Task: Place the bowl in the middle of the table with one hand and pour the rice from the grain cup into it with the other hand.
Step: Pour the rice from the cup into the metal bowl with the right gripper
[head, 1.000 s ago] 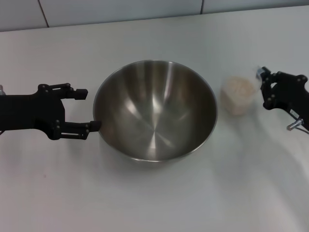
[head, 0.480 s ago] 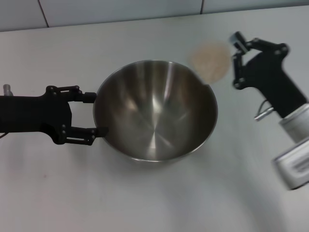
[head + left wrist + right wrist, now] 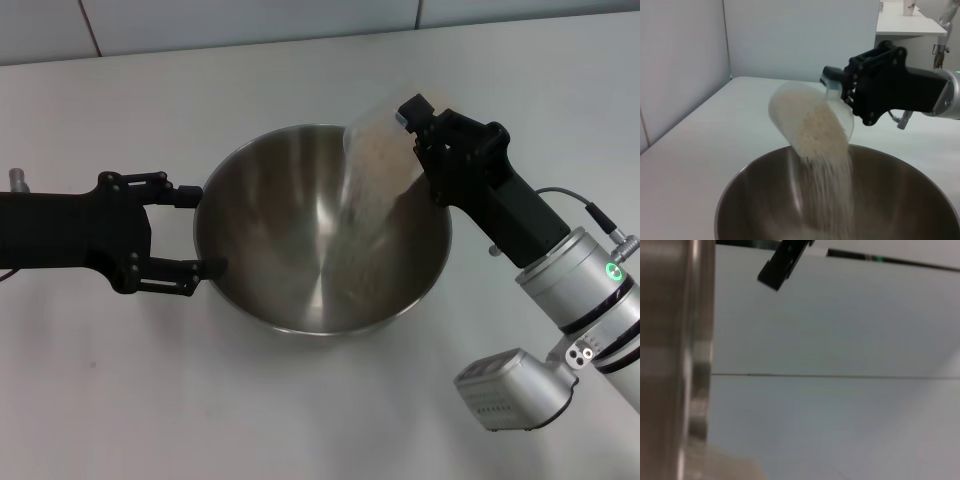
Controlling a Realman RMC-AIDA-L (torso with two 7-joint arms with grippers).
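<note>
Tipped the grain cup (image 3: 385, 140) over the bowl (image 3: 322, 228), right jaws clamped on it, spilling rice (image 3: 360, 225) inside; left jaws spread wide beside the rim.

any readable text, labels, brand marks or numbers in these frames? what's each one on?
No readable text in any view.
Grey module on the right arm: rows of print, too small and blurred to read.
Right arm's silver wrist section: a lit green indicator, no characters.
Bowl, grain cup, table, left gripper, right gripper: no markings visible.
</note>
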